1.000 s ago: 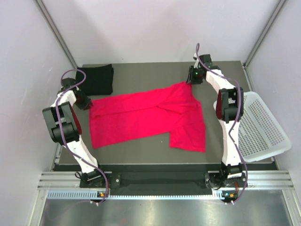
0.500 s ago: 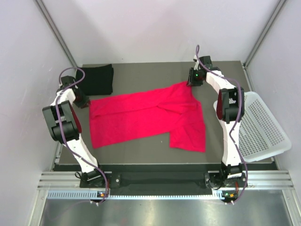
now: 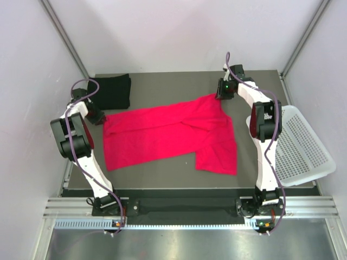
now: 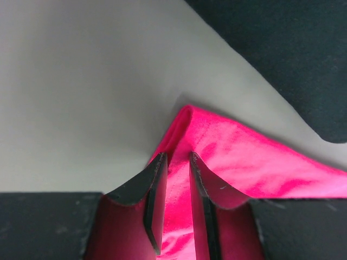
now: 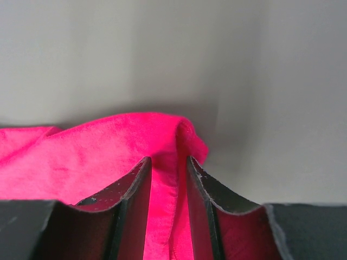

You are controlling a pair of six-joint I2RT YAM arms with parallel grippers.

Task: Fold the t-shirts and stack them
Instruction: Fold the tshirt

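The red-pink t-shirt (image 3: 162,132) lies spread across the middle of the grey table, with one side folded over at the right. My left gripper (image 3: 101,117) is part open around its far-left corner, and in the left wrist view the cloth (image 4: 244,157) fills the narrow gap between the fingertips (image 4: 177,160). At the far-right corner my right gripper (image 3: 219,96) has a raised fold of the same shirt (image 5: 81,157) between its parted fingertips (image 5: 168,161). The black t-shirt (image 3: 114,91) sits folded at the back left, just beyond the left gripper, its edge (image 4: 287,49) also showing in the left wrist view.
A white perforated basket (image 3: 301,146) hangs off the table's right edge beside the right arm. White walls and metal posts enclose the table on three sides. Bare table (image 3: 173,86) shows behind the red shirt.
The left arm's elbow has shifted slightly and the shirt's left corner lies as before. The right arm and its corner have stayed put.
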